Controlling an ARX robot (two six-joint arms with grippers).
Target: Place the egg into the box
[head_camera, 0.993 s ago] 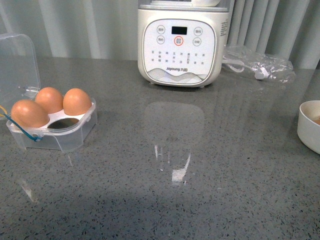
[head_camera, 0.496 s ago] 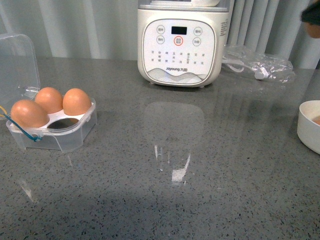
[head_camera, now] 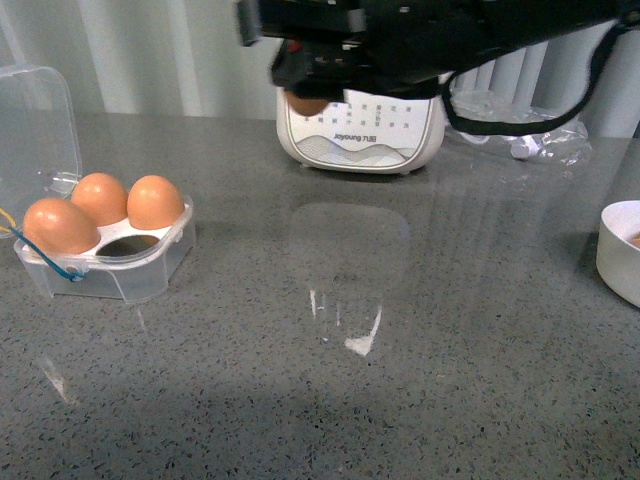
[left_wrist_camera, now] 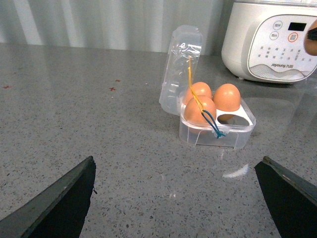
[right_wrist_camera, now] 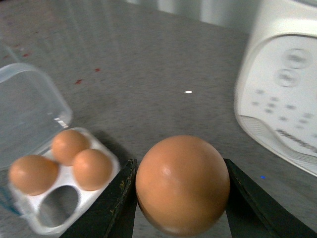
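My right gripper (head_camera: 300,92) is shut on the egg (head_camera: 308,105), orange-brown, and holds it high above the counter in front of the white appliance. In the right wrist view the egg (right_wrist_camera: 182,184) sits between the two dark fingers (right_wrist_camera: 119,203). The box (head_camera: 120,265), a clear case with its lid (head_camera: 35,120) up, stands at the far left with three brown eggs and one empty hollow (head_camera: 128,246) at its front right. It also shows in the right wrist view (right_wrist_camera: 27,206) and the left wrist view (left_wrist_camera: 218,134). My left gripper (left_wrist_camera: 181,198) is open and empty, low over the bare counter short of the box.
A white button-panel appliance (head_camera: 400,135) stands at the back centre, partly behind my right arm (head_camera: 480,40). A white bowl (head_camera: 620,250) sits at the right edge. A clear plastic bag with a cable (head_camera: 545,140) lies at the back right.
My right arm has swung in from the upper right across the top of the front view, carrying the egg leftward to the front of the appliance. The box and its eggs have not moved.
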